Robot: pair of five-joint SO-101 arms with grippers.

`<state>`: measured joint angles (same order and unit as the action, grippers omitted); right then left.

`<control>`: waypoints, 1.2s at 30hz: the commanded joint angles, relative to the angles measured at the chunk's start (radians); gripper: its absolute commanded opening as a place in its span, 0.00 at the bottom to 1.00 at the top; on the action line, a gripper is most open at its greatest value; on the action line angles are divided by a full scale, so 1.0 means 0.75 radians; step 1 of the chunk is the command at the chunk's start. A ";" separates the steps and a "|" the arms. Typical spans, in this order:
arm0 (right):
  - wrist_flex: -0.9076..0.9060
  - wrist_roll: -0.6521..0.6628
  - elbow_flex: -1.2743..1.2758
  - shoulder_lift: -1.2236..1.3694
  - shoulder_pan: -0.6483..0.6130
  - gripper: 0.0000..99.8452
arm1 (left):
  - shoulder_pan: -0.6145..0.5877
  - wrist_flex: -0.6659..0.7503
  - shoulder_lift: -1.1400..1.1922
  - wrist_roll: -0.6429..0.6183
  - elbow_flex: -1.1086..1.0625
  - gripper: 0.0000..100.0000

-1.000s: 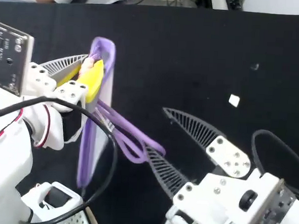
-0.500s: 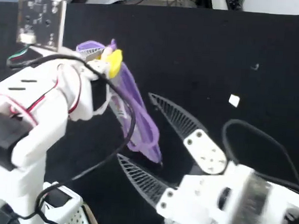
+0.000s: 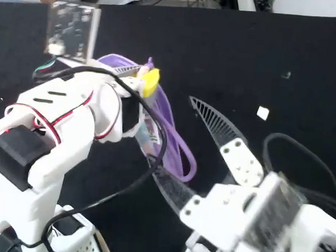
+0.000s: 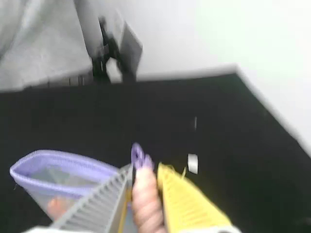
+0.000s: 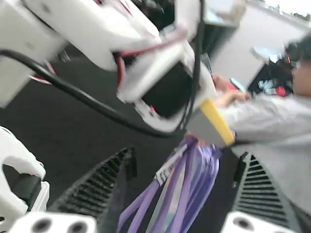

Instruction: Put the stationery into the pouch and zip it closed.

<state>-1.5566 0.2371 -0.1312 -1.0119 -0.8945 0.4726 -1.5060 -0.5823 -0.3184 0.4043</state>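
The black table (image 3: 246, 56) holds 1 white scrap (image 3: 263, 113), apart from the pouch (image 3: 180, 155).

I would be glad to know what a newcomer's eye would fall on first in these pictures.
The purple pouch, hanging over the black table from the left gripper with its yellow finger, draws the eye first. Next comes the right gripper, its dark ribbed fingers spread wide either side of the pouch's lower end.
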 commanded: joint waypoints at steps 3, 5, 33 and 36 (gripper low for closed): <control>0.182 -0.096 0.281 -0.144 0.082 0.33 | -0.150 0.090 -0.155 -0.166 0.009 0.03; 0.250 -0.096 0.431 -0.226 0.082 0.33 | -0.187 0.123 -0.198 -0.209 -0.034 0.03; 0.305 -0.016 0.799 -0.453 0.076 0.33 | -0.189 0.413 -0.282 -0.190 -0.388 0.03; 0.354 -0.016 0.840 -0.453 0.076 0.33 | -0.189 0.409 -0.282 -0.209 -0.388 0.03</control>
<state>-1.3357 0.2171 0.4872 -1.3510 -0.8439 0.3330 -1.2283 -0.7618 -0.4626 0.1020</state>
